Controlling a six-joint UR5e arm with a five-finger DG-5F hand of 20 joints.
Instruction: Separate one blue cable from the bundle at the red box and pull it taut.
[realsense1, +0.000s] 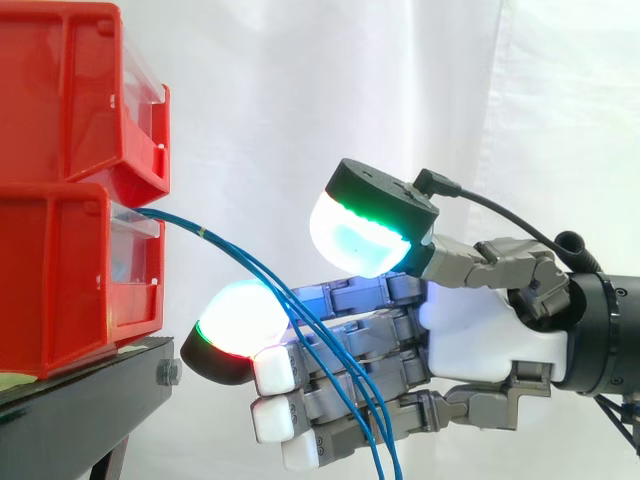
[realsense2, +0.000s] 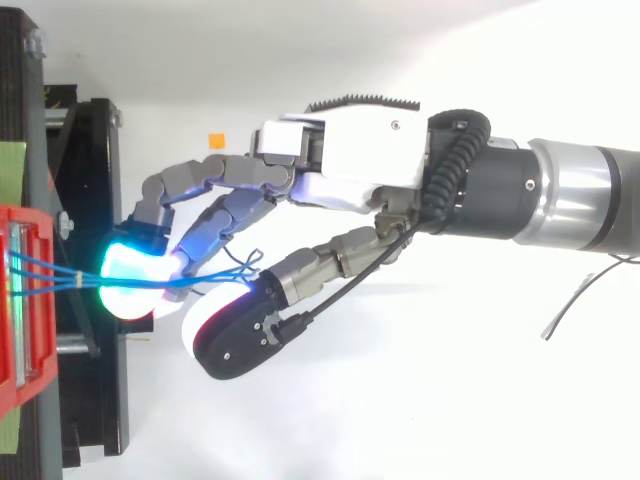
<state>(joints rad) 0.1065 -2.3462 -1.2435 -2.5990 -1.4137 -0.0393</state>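
The blue cable bundle (realsense1: 245, 262) is noted running from the red box (realsense1: 60, 270) rightward and downward across the bent fingers of the hand (realsense1: 480, 320), the thumb being held well apart above, so nothing is judged gripped.

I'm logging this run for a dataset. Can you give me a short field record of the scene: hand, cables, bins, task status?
hand: robot hand, open, fingers bent toward the thumb side, thumb raised
cables: thin blue cables, leaving lower red plastic bin, drooping slack across the fingers
support: black stand
status: none pulled taut yet
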